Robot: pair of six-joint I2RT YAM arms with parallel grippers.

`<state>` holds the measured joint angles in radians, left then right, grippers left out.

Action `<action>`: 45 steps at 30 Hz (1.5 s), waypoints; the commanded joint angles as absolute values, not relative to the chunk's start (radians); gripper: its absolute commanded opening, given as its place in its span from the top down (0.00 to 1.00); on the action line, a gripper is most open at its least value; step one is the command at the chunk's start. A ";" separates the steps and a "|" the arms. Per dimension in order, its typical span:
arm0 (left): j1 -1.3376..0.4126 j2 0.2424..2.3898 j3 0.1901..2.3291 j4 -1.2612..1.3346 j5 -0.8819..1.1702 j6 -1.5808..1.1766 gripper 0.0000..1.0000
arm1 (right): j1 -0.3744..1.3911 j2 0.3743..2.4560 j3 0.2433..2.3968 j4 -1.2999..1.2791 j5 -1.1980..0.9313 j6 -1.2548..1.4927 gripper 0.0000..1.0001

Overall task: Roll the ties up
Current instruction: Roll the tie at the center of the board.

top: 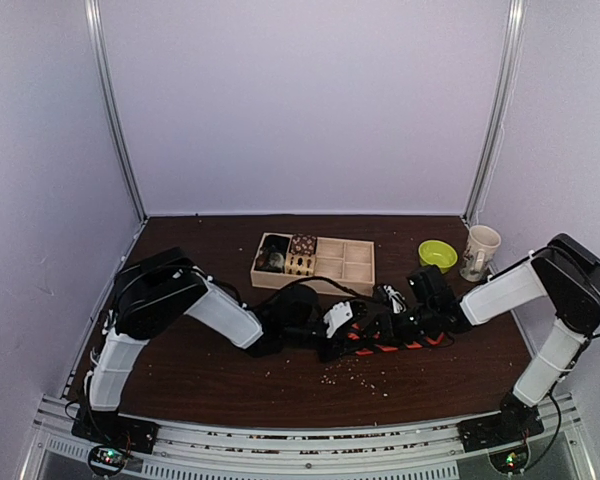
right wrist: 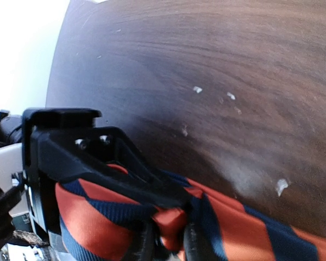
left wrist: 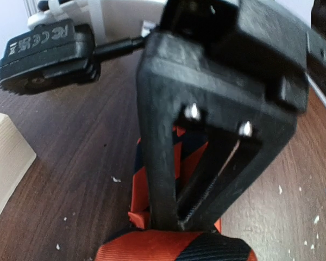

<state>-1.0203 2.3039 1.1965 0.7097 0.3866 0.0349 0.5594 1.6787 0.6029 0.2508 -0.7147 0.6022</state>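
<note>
The tie (top: 392, 342), red-orange with dark diagonal stripes, lies bunched on the dark table between my two grippers. My left gripper (top: 348, 338) holds a fold of the tie (left wrist: 168, 247) between its parted fingers; in the left wrist view its gripper (left wrist: 186, 222) reaches down to the fabric. My right gripper (top: 405, 325) meets it from the right. In the right wrist view the gripper (right wrist: 171, 242) pinches a red fold of the tie (right wrist: 244, 225), and more of the tie drapes over its fingers (right wrist: 152, 244).
A wooden compartment tray (top: 358, 262) holding small patterned fabric rolls (top: 302, 246) stands behind the grippers; its corner (left wrist: 5, 157) shows in the left wrist view. A green bowl (top: 437, 254) and a mug stand at the back right. Crumbs (top: 358, 372) dot the table.
</note>
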 commanded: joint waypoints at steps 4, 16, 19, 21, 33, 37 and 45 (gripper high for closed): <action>-1.021 2.233 1.183 0.270 0.327 0.223 0.73 | 0.529 1.562 0.564 0.145 -0.723 0.641 0.64; -1.020 2.238 1.223 0.156 0.343 0.253 0.72 | 0.592 1.563 0.586 0.349 -0.788 0.824 0.51; -1.020 2.238 1.223 0.157 0.344 0.253 0.72 | 0.604 1.599 0.612 0.328 -0.767 0.807 0.53; -1.020 2.240 1.224 0.156 0.346 0.252 0.72 | 0.608 1.626 0.626 0.330 -0.758 0.804 0.57; -1.009 2.226 1.213 0.176 0.334 0.232 0.59 | 0.605 1.677 0.580 0.253 -0.711 0.747 1.00; -0.997 2.184 1.175 0.266 0.357 0.199 0.44 | 0.573 1.699 0.527 0.256 -0.697 0.721 1.00; -0.997 2.170 1.132 0.498 0.401 0.120 0.30 | 0.506 1.721 0.477 0.215 -0.648 0.633 1.00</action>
<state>-1.0046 2.1731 1.1698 0.3862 0.3759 0.1764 0.5297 1.6581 0.5388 0.4026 -0.7830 0.7113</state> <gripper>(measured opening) 0.683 0.033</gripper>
